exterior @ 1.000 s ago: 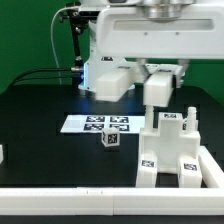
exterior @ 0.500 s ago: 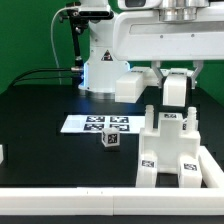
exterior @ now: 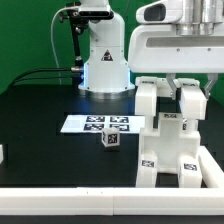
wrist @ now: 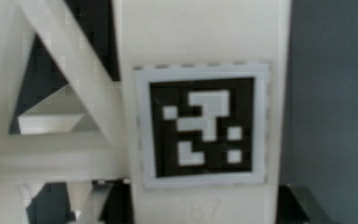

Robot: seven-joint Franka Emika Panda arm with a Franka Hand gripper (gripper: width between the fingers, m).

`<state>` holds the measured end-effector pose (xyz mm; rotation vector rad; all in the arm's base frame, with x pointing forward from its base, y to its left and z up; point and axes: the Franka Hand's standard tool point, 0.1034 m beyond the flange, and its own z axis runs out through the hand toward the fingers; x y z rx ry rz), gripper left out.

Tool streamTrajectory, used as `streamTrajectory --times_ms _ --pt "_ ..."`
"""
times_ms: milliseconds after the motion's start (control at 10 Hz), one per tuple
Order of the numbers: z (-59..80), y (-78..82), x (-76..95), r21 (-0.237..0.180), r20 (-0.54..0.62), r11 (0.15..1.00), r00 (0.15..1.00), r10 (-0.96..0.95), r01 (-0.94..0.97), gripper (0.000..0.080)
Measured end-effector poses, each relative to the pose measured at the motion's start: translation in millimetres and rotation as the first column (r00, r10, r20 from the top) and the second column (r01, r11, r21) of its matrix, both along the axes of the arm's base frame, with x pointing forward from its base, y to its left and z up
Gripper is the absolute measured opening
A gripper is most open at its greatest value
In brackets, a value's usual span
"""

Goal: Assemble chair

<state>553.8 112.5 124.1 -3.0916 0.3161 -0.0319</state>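
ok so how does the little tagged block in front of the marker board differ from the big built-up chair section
The small block is one compact loose piece; the chair section is much bigger, with several parts joined. The small block shows a single tag, the chair section several. The small block is low and stubby, while the chair section has posts sticking up. Both are matte white, tagged, and rest on the black table.

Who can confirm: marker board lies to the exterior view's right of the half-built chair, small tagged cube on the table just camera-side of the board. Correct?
Wrong on one point. The exterior view shows the marker board to the left of the half-built chair, not the right. The small tagged cube is on the table just camera-side of the board, as you said.
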Motion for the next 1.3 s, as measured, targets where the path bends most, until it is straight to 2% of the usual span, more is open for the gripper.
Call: streamTrajectory --times_ms 200,600,800,1100,1300 --pt "-0.6 2.3 5.7 0.002 0.028 1.0 1.0 -0.005 0.005 0.0282" --pt "-21.8 4.7 3.5 -0.009 0.024 1.0 1.0 0.006 -0.005 0.0282" --pt "-24.9 2.1 9.2 -0.012 0.049 1.0 0.999 0.024 -0.023 0.0282" --pt "-24.3 1.6 38.2 -0.018 0.083 0.999 0.995 0.051 -0.05 0.0282" --pt "-24.6 1.8 40.4 -0.018 0.067 0.999 0.996 0.052 -0.051 0.0282"
